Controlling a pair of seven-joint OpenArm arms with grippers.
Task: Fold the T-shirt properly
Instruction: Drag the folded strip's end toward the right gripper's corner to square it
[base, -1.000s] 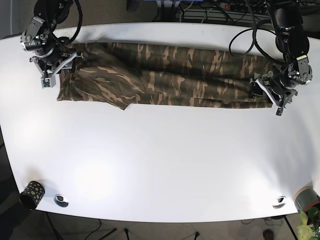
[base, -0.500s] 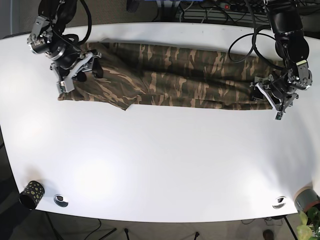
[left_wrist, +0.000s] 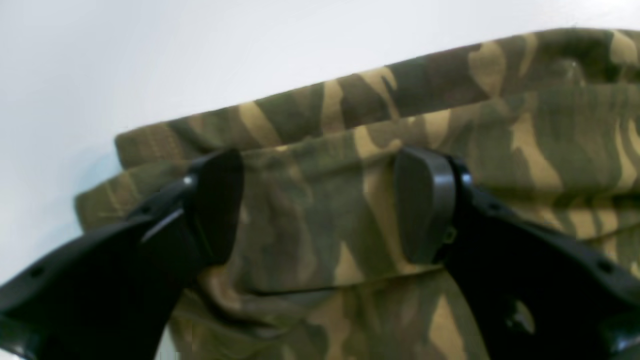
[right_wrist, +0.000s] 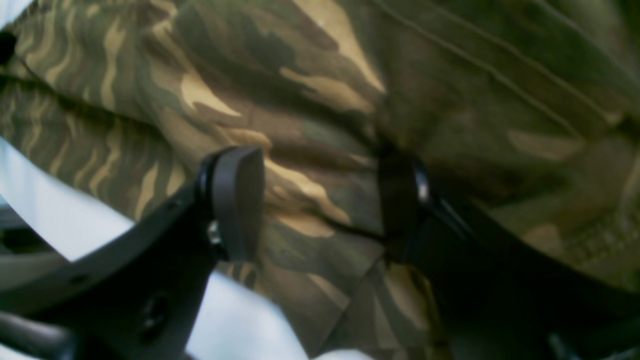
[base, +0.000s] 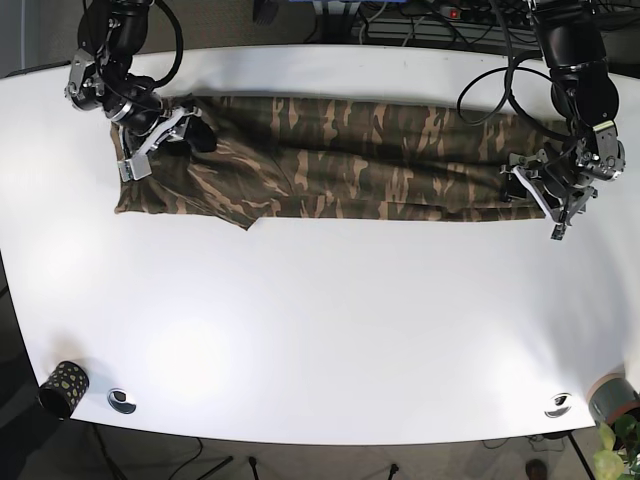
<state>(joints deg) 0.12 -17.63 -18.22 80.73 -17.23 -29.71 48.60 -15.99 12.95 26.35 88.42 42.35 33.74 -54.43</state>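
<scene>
- Camouflage T-shirt (base: 340, 155) lies across the white table's (base: 320, 330) far side — folded lengthwise into a long band.
- Left gripper (left_wrist: 320, 205) and right gripper (right_wrist: 320, 200) both gape over its ends.
- Crosswise folds seem left.

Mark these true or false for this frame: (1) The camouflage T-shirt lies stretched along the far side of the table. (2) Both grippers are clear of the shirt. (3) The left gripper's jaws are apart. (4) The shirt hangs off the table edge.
1. True: the camouflage T-shirt lies in a long band on the white table.
2. False: the left gripper and right gripper are both at the shirt's ends.
3. True: fabric shows between them.
4. False: it rests wholly on the table.
</scene>
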